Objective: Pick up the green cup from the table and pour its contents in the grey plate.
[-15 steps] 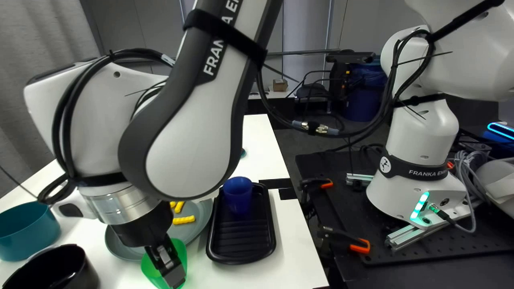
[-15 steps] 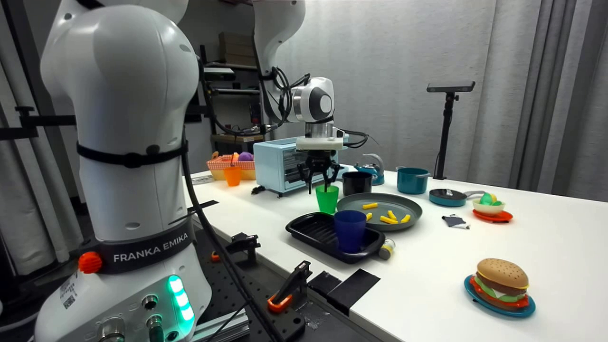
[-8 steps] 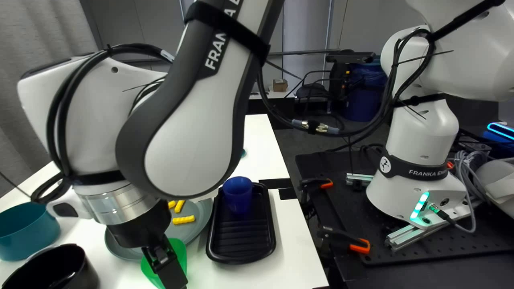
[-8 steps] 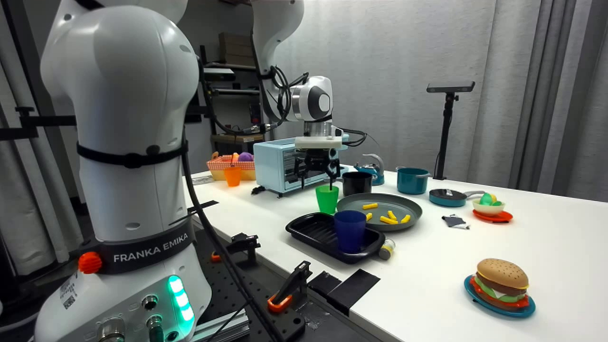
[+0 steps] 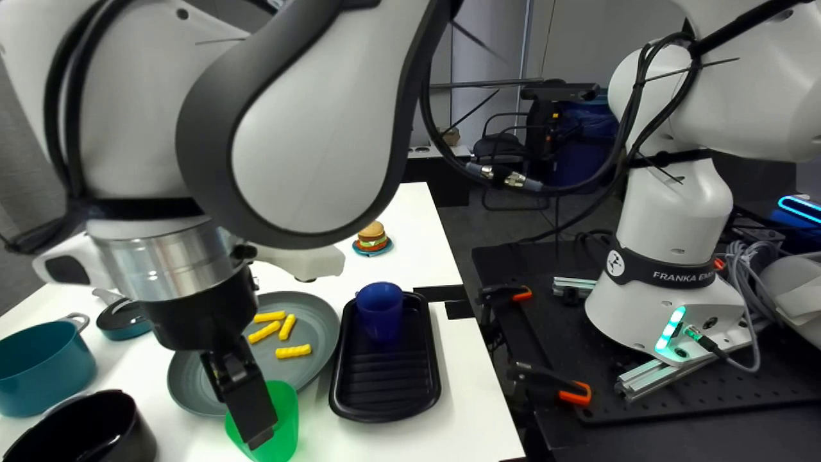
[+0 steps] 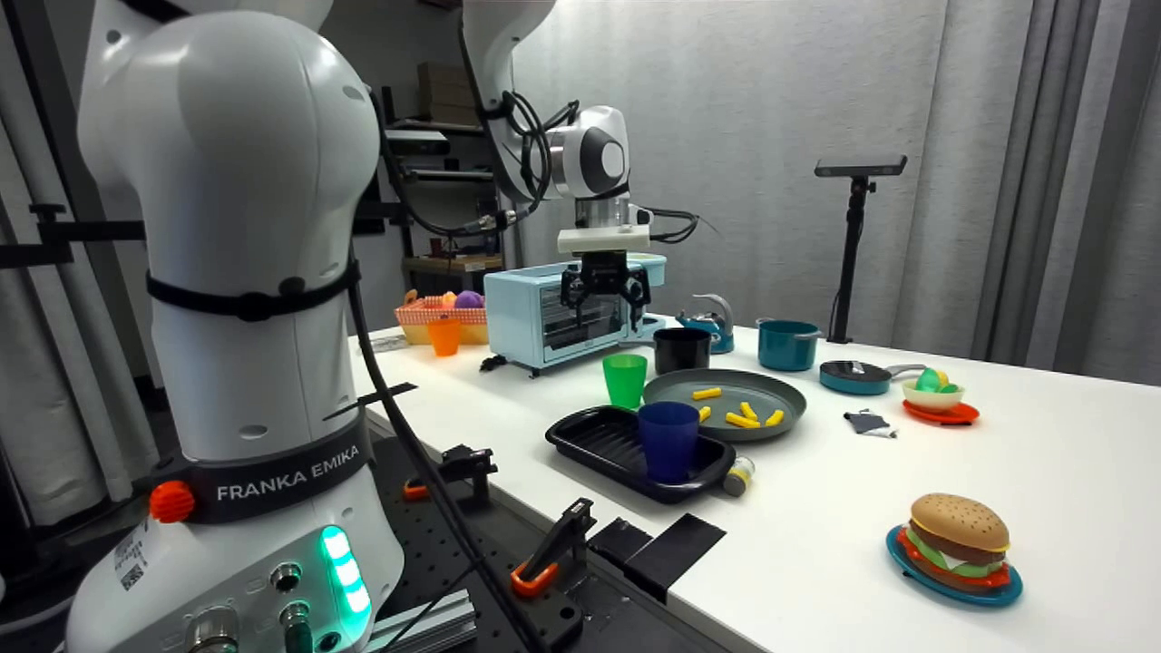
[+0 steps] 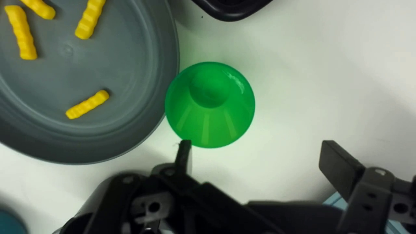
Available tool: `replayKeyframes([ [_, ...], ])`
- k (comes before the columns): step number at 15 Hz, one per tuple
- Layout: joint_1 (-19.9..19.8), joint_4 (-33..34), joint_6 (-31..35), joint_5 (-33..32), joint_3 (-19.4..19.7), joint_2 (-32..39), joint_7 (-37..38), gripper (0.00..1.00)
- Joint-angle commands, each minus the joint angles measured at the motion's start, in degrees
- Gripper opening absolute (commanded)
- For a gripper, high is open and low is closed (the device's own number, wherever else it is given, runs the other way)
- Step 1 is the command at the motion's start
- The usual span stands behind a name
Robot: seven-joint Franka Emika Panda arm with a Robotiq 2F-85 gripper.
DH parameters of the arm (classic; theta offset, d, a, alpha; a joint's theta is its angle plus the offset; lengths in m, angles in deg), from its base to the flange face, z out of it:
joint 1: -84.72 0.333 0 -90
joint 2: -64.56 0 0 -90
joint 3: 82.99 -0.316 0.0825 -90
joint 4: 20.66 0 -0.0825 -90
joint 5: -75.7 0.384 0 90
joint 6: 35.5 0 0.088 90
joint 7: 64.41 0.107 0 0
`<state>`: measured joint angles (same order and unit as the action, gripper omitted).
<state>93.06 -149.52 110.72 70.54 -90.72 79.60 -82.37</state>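
Observation:
Upright on the white table [image 6: 816, 490] stands the green cup [image 6: 625, 381], right beside the rim of the grey plate [image 6: 780, 399]. Looking into the green cup [image 7: 210, 130] from above, the wrist view shows bare green walls and bottom. Its contents, several yellow pieces [image 7: 87, 104], lie scattered on the grey plate [image 7: 130, 74]. My gripper [image 6: 606, 326] hangs above the cup with its fingers wide apart. In the wrist view nothing is between the gripper [image 7: 257, 143] fingertips; the cup is beyond them, toward the left finger.
A black tray [image 6: 590, 444] holding a blue cup [image 6: 669, 440] is close to the plate. Behind are a black pot [image 6: 682, 349] and a light blue toaster oven [image 6: 517, 317]. A teal pot [image 5: 38, 366] and a burger on a blue dish [image 5: 372, 237] also stand on the table.
My gripper's fingers have spread apart, letting go of the green cup. The arm has then risen, lifting the fingers clear of it. The cup and yellow pieces have stayed put.

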Motion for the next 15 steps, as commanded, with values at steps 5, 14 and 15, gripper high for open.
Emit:
replayKeyframes([
  [5, -2.65, -7.26, 1.69, 3.52, 0.42, -13.39, 1.95, 1.0],
  [14, -5.92, -11.77, 4.54, 10.8, 6.15, -21.74, 1.85, 1.0],
  [15, -6.24, -12.26, 5.08, 11.25, 6.89, -22.49, 1.95, 1.0],
])
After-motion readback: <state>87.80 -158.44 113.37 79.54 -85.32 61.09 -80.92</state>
